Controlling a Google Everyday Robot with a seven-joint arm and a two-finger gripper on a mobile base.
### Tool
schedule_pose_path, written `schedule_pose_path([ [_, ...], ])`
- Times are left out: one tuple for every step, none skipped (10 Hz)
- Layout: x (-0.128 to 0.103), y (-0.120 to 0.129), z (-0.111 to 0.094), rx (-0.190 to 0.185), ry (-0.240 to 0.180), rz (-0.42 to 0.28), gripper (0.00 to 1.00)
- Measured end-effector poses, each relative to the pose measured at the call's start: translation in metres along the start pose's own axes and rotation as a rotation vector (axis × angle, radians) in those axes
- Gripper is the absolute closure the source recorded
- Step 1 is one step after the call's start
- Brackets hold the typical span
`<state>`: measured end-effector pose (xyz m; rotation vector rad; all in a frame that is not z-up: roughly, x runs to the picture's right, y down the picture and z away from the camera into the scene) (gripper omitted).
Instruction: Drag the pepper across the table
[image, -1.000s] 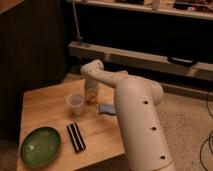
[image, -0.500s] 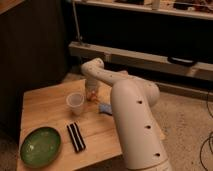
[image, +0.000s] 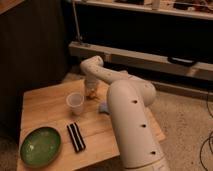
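The pepper (image: 93, 93) is a small orange-red thing on the wooden table (image: 45, 105), just right of a clear plastic cup (image: 75, 101). My white arm reaches from the lower right over the table's far side. My gripper (image: 91, 89) points down right over the pepper, at or touching it. Most of the pepper is hidden by the gripper.
A green plate (image: 41, 146) lies at the table's front left. A black rectangular object (image: 76, 137) lies in front of the cup. A small blue object (image: 104, 108) lies beside my arm. A dark wall and a metal rail stand behind the table.
The arm has shifted slightly, and the gripper has stayed down over the pepper next to the cup. The cup, plate and black object have not moved.
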<state>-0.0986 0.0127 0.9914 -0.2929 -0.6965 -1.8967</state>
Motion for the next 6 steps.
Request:
schedule_pose_path([
  [0.004,-0.001,0.000,0.002,0.001,-0.004,0.66],
  [0.009,0.000,0.000,0.002,0.001,-0.005,0.66],
  [0.012,-0.001,0.000,0.003,0.002,-0.008,0.66],
  [0.016,-0.002,0.000,0.009,0.003,-0.012,0.66],
  [0.018,0.001,0.000,0.014,0.002,-0.011,0.66],
  [0.020,0.001,0.002,0.028,0.004,-0.017,0.66],
])
